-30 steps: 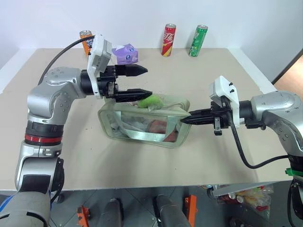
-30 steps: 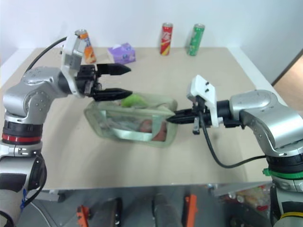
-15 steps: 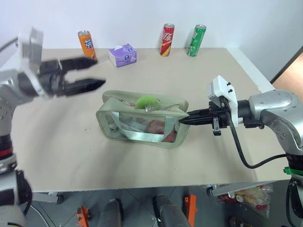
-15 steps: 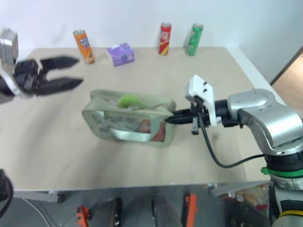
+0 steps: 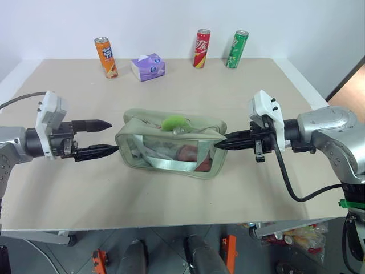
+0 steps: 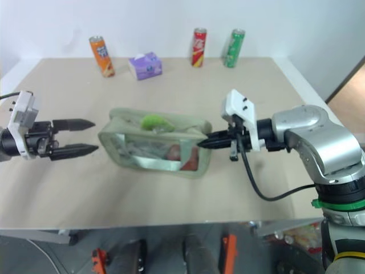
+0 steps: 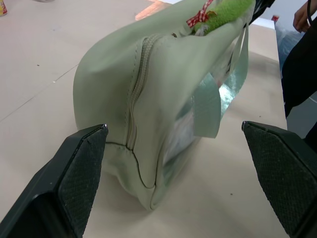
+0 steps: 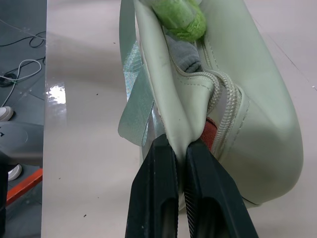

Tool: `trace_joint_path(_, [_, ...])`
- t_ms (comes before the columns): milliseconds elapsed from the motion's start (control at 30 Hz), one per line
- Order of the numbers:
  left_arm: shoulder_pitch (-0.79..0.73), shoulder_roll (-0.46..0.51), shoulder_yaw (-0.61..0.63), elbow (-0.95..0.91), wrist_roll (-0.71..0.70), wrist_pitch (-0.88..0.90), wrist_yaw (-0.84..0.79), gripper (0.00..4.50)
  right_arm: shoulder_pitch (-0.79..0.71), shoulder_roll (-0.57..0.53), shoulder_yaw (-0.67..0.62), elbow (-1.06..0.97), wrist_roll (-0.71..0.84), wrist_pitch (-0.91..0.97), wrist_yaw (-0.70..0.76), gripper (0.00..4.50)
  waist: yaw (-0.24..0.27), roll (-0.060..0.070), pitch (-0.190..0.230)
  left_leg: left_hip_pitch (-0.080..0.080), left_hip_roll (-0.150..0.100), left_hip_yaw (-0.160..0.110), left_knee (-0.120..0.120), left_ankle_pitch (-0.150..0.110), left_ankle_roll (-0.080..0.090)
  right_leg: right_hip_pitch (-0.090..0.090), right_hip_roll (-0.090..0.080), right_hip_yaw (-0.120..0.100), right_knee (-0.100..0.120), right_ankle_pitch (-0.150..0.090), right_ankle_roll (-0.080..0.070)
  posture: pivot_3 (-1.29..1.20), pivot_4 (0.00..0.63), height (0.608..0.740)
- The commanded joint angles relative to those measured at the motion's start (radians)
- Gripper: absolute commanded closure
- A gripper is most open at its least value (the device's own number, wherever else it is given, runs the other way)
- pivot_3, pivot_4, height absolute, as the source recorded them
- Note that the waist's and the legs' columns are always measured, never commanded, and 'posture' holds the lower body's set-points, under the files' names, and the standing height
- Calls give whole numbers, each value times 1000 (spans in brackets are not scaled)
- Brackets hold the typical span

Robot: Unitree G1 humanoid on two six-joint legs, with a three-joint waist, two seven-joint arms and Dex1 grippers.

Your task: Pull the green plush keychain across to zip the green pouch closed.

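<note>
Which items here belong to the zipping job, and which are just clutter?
In the job:
green pouch
green plush keychain
right end effector, pinching the pouch's end
left end effector, open

Lying about:
orange can
purple tissue pack
red can
green can

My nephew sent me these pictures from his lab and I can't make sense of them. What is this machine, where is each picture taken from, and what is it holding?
It is a humanoid robot with two arms, each ending in a two-fingered black gripper. The two wide pictures come from cameras in its head, looking down at a table. The two close-ups come from cameras on its wrists.

On the table lies a green pouch, a green plush keychain on top. The right gripper is shut on the pouch's end. The left gripper is open beside the other end, holding nothing.

Along the far edge stand an orange can, a purple tissue pack, a red can and a green can.
</note>
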Motion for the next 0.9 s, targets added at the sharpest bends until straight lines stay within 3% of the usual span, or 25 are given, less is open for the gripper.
trace_joint_path(33, [-27,-7,-11,-10,-13,-4,-2,14,-15,-2,-26,-23,12,-6,2,4500,0,0,0,0,0,0,0,0,0,0,0,0,0,0,0,0,150,740])
trace_joint_path(800, [-65,-22,-53,22,-7,19,6,14,2,-15,-48,-39,26,10,-13,4500,0,0,0,0,0,0,0,0,0,0,0,0,0,0,0,0,150,740])
trace_joint_path(833, [-61,-18,-45,23,-21,33,1,535,2,-15,-48,-39,26,10,-13,4500,0,0,0,0,0,0,0,0,0,0,0,0,0,0,0,0,150,740])
trace_joint_path(900, [-54,-12,-32,25,-41,52,-9,1147,3,-14,-47,-38,26,10,-12,4500,0,0,0,0,0,0,0,0,0,0,0,0,0,0,0,0,150,740])
